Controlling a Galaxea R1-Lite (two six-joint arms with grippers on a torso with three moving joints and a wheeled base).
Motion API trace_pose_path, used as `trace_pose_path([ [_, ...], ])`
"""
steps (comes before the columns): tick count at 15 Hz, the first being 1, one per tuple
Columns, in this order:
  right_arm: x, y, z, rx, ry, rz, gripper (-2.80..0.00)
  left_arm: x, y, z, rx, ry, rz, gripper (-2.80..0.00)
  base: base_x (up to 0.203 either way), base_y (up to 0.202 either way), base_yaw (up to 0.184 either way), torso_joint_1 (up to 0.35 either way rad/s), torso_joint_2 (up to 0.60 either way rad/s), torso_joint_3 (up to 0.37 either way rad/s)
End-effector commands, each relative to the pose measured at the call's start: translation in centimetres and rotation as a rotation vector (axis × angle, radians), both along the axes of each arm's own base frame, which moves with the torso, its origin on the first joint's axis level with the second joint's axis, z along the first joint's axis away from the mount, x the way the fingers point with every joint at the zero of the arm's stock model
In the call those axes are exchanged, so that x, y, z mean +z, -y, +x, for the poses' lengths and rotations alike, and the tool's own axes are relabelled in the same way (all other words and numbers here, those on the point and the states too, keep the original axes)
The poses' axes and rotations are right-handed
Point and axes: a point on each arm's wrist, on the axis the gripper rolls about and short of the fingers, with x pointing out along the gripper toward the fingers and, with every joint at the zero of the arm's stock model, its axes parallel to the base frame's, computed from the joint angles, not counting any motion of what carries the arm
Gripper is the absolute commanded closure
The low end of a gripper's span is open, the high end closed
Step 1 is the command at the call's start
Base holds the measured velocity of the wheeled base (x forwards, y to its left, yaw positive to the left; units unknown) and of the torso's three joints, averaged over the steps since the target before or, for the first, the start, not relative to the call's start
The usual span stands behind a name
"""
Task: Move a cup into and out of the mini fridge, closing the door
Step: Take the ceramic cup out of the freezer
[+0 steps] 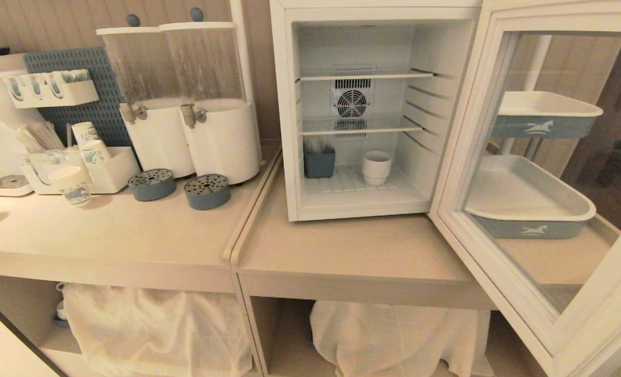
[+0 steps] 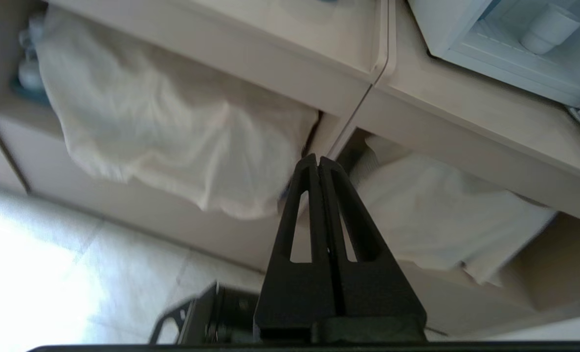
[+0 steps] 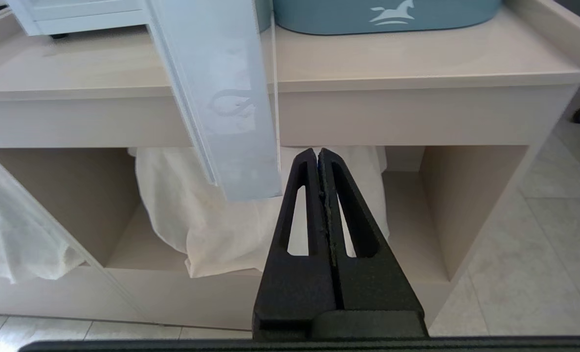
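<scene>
Head view: the mini fridge (image 1: 373, 112), a white boxy cabinet with smooth plastic walls, stands on the pale, matte tabletop (image 1: 352, 251). Its door (image 1: 551, 209), a wide white frame around a large glass pane, is swung fully open toward the robot's right. Inside are two thin clear shelves (image 1: 365, 76) and a round slotted rear fan (image 1: 351, 103). The cup (image 1: 376, 167), a squat white ceramic mug with a narrower stepped base, stands upright on the ribbed fridge floor, right of centre; its handle does not show. Well apart to its left, near the left inner wall, stands a blue-grey square container (image 1: 319, 163).

Through the glass pane, two rounded white trays with blue sides and a horse emblem (image 1: 530, 196) are visible. To the left of the fridge stand two cylindrical drink dispensers (image 1: 185, 99) with clear upper tanks and metal taps, two perforated blue-grey round drip trays (image 1: 179, 188), and printed paper cups (image 1: 72, 184). Crumpled white cloth (image 1: 153, 330) fills the open compartments below.

Left wrist view: the left end effector (image 2: 318, 164), black and wedge-shaped with slotted fingers, is fully closed and empty, hanging below tabletop level in front of the cloth.

Right wrist view: the right end effector (image 3: 318, 156), of identical form, is likewise pressed shut and empty, low before the compartment, near the door's lower edge.
</scene>
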Motion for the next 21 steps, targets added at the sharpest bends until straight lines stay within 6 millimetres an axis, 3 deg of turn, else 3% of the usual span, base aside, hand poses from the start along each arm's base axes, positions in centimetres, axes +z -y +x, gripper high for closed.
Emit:
trace_pose_path([
  [1,0.0,0.0,0.0,0.001,-0.001,0.000,0.00,-1.7,0.0,0.6,-0.002,0.059,0.010,0.00,0.000,0.000,0.000,0.000,0.00,0.000],
  [4,0.0,0.0,0.0,0.001,0.002,0.000,0.00,-5.8,0.0,6.3,0.001,0.173,0.089,0.00,0.000,0.000,0.000,0.000,0.00,0.000],
  [6,0.0,0.0,0.0,0.001,0.002,0.000,0.00,-6.7,0.0,7.7,-0.005,0.382,0.166,0.00,0.000,0.000,0.000,0.000,0.00,0.000],
  [8,0.0,0.0,0.0,0.001,0.000,0.000,0.00,-6.6,0.1,7.8,-0.022,0.458,0.201,0.00,0.000,0.000,0.000,0.000,0.00,0.000],
  [11,0.0,0.0,0.0,0.001,0.000,0.000,0.00,-9.1,0.2,8.3,-0.092,0.224,0.233,0.00,0.000,0.000,0.000,0.000,0.00,0.000],
  [21,0.0,0.0,0.0,0.001,0.000,0.000,0.00,-9.1,0.2,8.3,-0.097,0.229,0.236,0.00,0.000,0.000,0.000,0.000,0.00,0.000],
])
